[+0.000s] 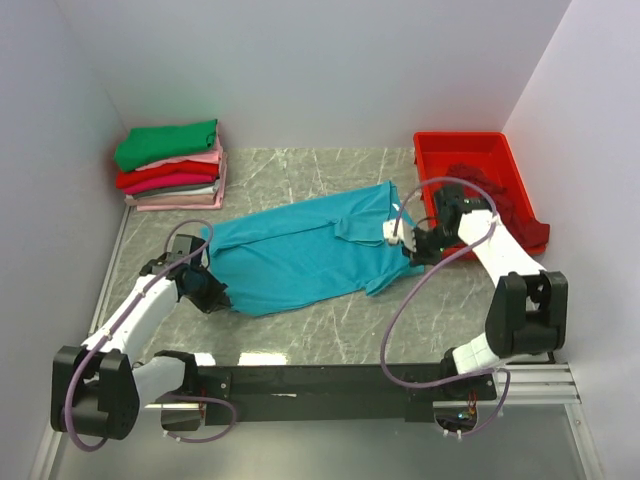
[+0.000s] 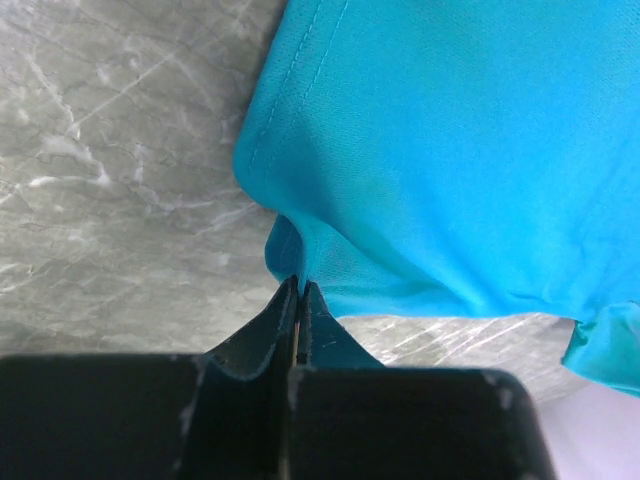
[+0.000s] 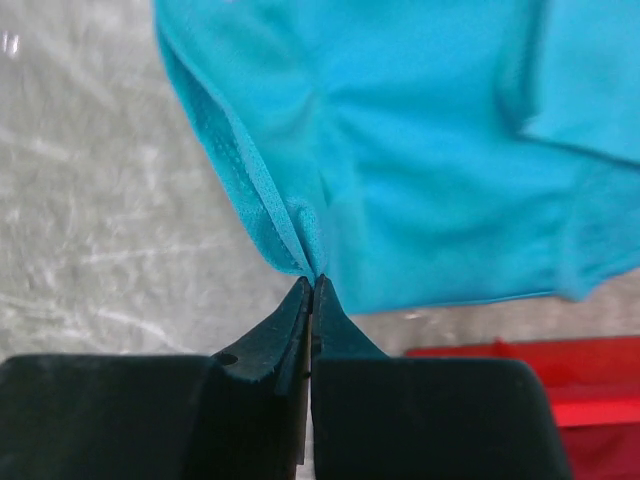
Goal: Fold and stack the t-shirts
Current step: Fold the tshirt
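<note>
Lying spread across the middle of the marble table (image 1: 300,170) in the top view, the teal-blue t-shirt (image 1: 300,250) stretched between both arms. The left gripper (image 1: 212,290) sat at its near-left corner and the right gripper (image 1: 405,240) at its right edge. A stack of folded t-shirts (image 1: 172,165), green on top, stood in the far-left corner. The red tray (image 1: 470,150) at far right held a dark maroon shirt (image 1: 490,185).

In the left wrist view, the left gripper (image 2: 299,285) was clenched on a fold of the teal-blue t-shirt (image 2: 450,150), near its hemmed corner, above the table (image 2: 120,150).

In the right wrist view, the right gripper (image 3: 312,282) was pinched tight on a bunched edge of the teal-blue t-shirt (image 3: 420,150), with the red tray (image 3: 560,370) just beside it.
</note>
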You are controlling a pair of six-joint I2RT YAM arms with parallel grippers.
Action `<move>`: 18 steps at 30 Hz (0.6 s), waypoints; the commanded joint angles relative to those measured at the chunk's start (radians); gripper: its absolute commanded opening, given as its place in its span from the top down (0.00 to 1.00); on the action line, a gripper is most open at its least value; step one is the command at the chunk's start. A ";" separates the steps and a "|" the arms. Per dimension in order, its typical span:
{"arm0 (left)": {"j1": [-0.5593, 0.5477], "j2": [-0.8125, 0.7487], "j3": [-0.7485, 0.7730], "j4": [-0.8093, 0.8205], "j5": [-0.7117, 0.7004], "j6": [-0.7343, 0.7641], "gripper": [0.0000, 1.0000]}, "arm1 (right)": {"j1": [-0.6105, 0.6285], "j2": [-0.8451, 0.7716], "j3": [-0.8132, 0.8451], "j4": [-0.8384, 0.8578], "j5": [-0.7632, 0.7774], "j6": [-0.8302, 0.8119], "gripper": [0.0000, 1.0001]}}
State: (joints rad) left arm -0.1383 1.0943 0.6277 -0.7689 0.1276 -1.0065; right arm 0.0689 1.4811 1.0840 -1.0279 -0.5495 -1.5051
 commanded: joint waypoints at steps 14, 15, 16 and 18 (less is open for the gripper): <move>0.108 0.157 0.190 0.043 0.056 0.103 1.00 | -0.004 0.317 0.485 0.097 -0.133 0.422 1.00; 0.115 0.177 0.196 0.048 0.058 0.105 1.00 | -0.004 0.324 0.499 0.115 -0.129 0.449 1.00; 0.120 0.188 0.204 0.054 0.060 0.111 1.00 | -0.004 0.341 0.513 0.121 -0.124 0.460 1.00; 0.131 0.219 0.222 0.059 0.060 0.118 1.00 | -0.004 0.361 0.556 0.138 -0.119 0.496 1.00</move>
State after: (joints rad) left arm -0.0246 1.2827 0.8005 -0.7364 0.1726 -0.9260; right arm 0.0689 1.8225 1.5612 -0.9466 -0.6598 -1.1061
